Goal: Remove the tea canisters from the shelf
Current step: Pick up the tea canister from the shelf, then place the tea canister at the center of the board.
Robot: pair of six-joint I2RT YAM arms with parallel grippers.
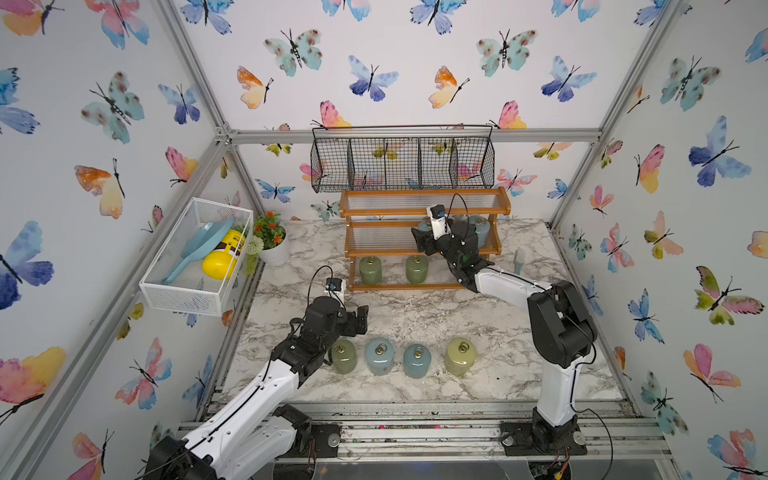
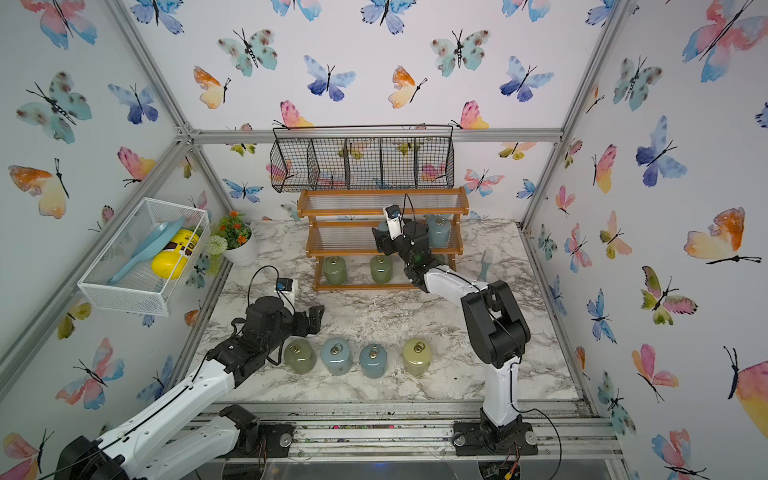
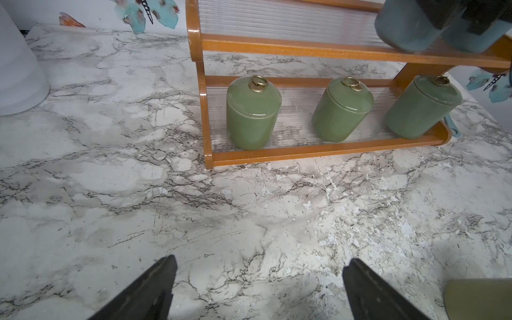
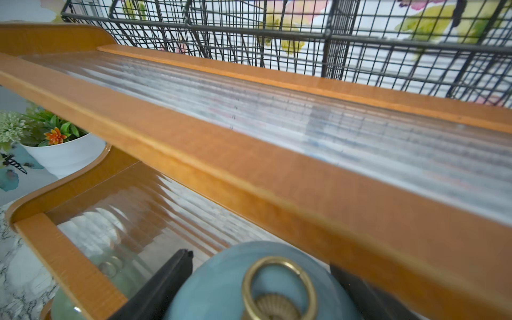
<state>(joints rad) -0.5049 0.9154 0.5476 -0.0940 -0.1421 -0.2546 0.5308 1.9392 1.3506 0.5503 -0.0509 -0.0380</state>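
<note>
Across the marbled worktop [image 1: 415, 316], under butterfly-papered walls [image 1: 415, 83], four tea canisters [image 1: 380, 356] stood; the left pincer [image 3: 260, 260] hung spread beside them, the right pincer [image 4: 260, 260] pinched a pale blue canister [image 4: 221, 285] on the shelf [image 1: 415, 194], middle tier

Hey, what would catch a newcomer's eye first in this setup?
The bright butterfly wallpaper on every wall grabs attention first. Next, the orange-brown shelf at the back of the marble table, where the right tool is closed around a pale blue canister at the middle tier. A row of four canisters stands near the front edge.
</note>
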